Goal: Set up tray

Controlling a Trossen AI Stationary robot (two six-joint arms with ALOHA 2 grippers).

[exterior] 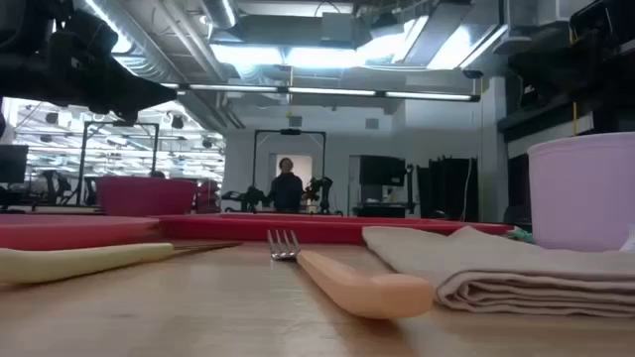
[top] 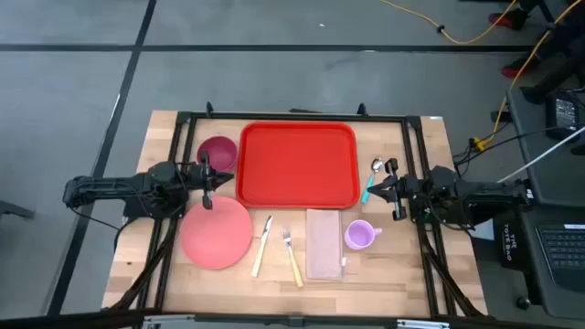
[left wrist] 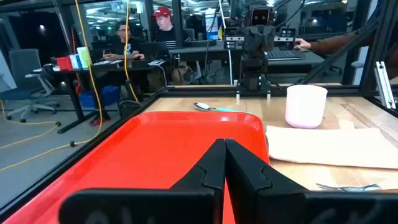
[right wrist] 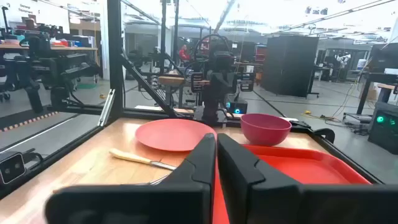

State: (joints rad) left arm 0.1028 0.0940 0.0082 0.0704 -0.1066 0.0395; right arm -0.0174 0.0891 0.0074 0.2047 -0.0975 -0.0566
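Note:
The red tray [top: 297,164] lies flat on the wooden table, toward its far side; it also shows as tray [left wrist: 155,149] and tray [right wrist: 298,165]. My left gripper [top: 210,183] hovers at the tray's left edge, between a maroon bowl [top: 218,153] and a pink plate [top: 217,233]. Its fingers are shut [left wrist: 224,149] and point across the tray. My right gripper [top: 382,189] hovers at the tray's right edge, just over a teal-handled spoon [top: 370,180]. Its fingers are shut [right wrist: 216,143] and point toward the tray. Neither gripper touches anything.
Near the table's front edge lie a knife [top: 262,245], a fork [top: 291,256], a folded pale napkin [top: 324,242] and a lilac cup [top: 359,235]. A black frame [top: 183,119] rims the table. People sit at desks in the room behind.

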